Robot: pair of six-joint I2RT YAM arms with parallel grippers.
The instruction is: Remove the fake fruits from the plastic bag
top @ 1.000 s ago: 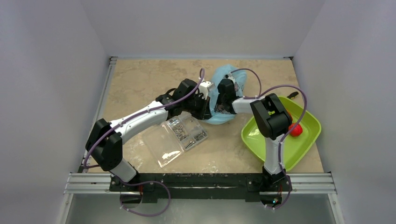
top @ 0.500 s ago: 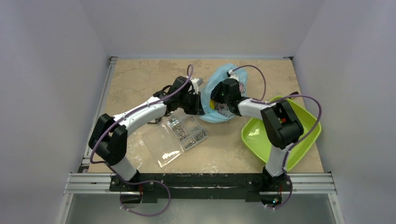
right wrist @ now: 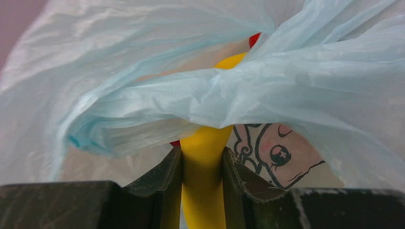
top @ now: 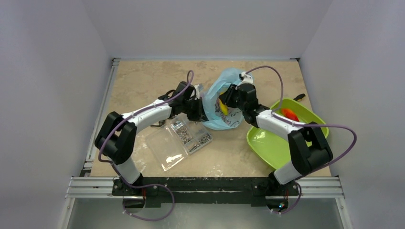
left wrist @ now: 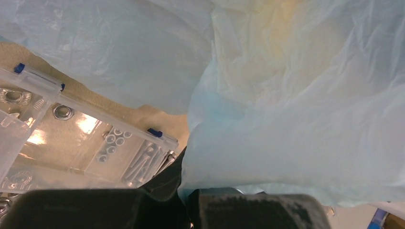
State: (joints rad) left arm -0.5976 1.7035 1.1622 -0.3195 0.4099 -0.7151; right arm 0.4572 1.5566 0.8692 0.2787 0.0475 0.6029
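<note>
Yellow banana point(right wrist: 204, 205) clamped in right gripper point(right wrist: 201, 155), just inside the plastic bag point(top: 220, 123) mouth. Left gripper point(left wrist: 187, 200) closed, pinching bag edge. Red fruit point(top: 289, 114) in green tray point(top: 267, 143).

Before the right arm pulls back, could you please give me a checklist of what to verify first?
1. Hold of the right gripper on the banana: ok, a finger presses each side of it.
2. Hold of the left gripper on the plastic bag: ok, the film is caught between its fingers.
3. Banana free of the bag: not ok, the bag drapes across it.
4. Room in the lime-green tray: ok, only two red fruits lie in it.
5. Other fruit inside: a red piece shows behind the banana; how many more, cannot tell.
</note>
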